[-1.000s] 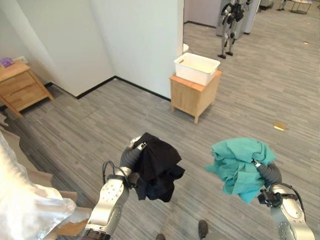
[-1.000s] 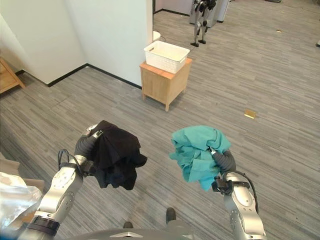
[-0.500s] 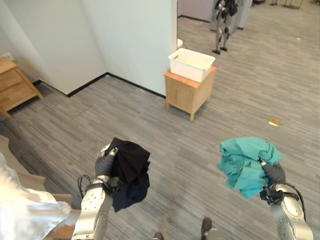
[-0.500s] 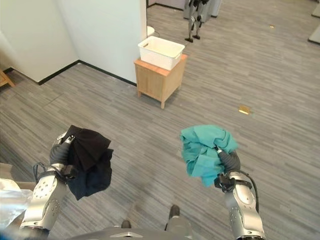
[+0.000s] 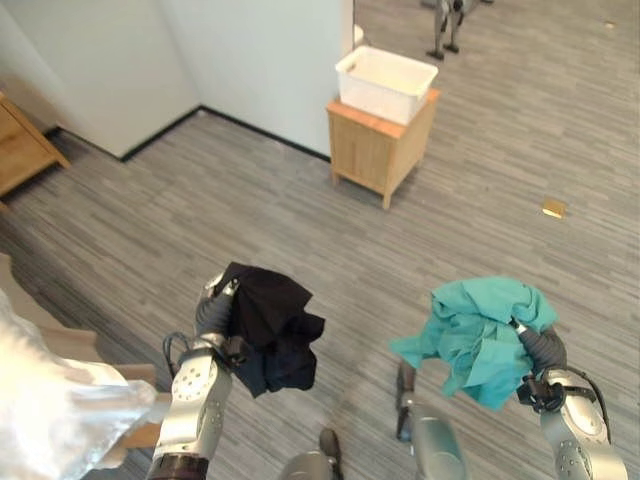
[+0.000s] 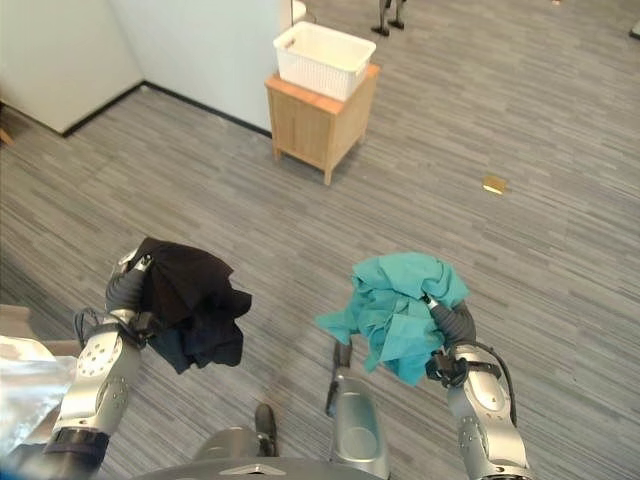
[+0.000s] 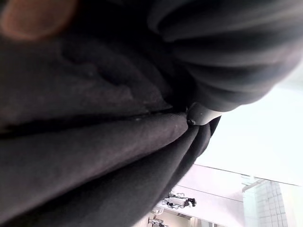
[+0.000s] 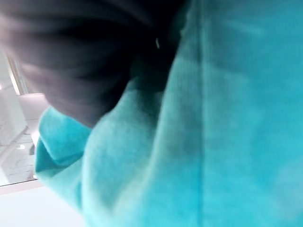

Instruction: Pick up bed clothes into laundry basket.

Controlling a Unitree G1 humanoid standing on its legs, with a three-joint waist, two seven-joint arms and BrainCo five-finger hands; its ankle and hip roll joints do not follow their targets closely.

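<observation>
My left hand [image 5: 214,312] is shut on a bunched black garment [image 5: 272,325] that hangs from it above the floor at the lower left. The same black cloth [image 7: 94,156] fills the left wrist view. My right hand [image 5: 541,345] is shut on a crumpled teal garment [image 5: 478,328], held up at the lower right; the teal cloth [image 8: 199,142] covers the right wrist view. A white laundry basket [image 5: 386,82] stands on a small wooden cabinet [image 5: 380,150] far ahead, beside a white wall corner.
Clear-white plastic [image 5: 50,410] lies at the lower left edge. A wooden nightstand [image 5: 20,150] stands at the far left by the wall. A small yellowish object [image 5: 552,208] lies on the grey plank floor at the right. Open floor stretches between me and the cabinet.
The camera has tilted down and the scene has shifted; the basket sits higher in the picture. Both hands still hold their garments, and the black one hangs a little further right.
</observation>
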